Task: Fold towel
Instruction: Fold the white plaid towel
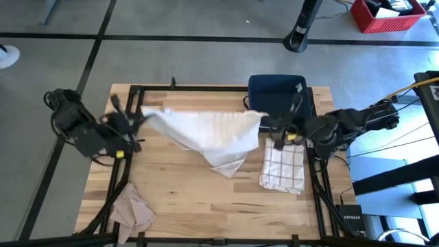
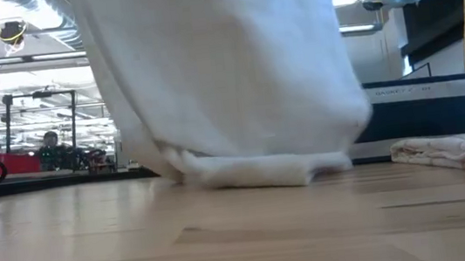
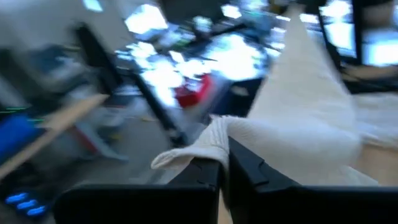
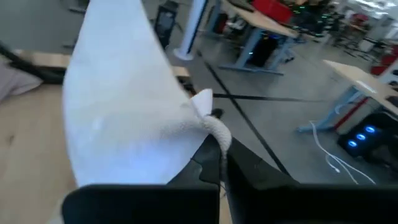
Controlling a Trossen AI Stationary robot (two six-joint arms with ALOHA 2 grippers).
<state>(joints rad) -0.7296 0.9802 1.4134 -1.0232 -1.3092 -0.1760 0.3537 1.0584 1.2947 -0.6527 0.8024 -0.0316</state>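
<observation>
You've got the white towel stretched mid-air, left gripper and right gripper jaws pinching its corners. Next I'd lay it flat on the desk.

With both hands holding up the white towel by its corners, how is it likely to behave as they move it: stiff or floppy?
Probably floppy: the white towel sags between the left hand and right hand, its low point bunched on the table. Likely light, since each hand holds only a pinched corner. It will probably drag and swing.
</observation>
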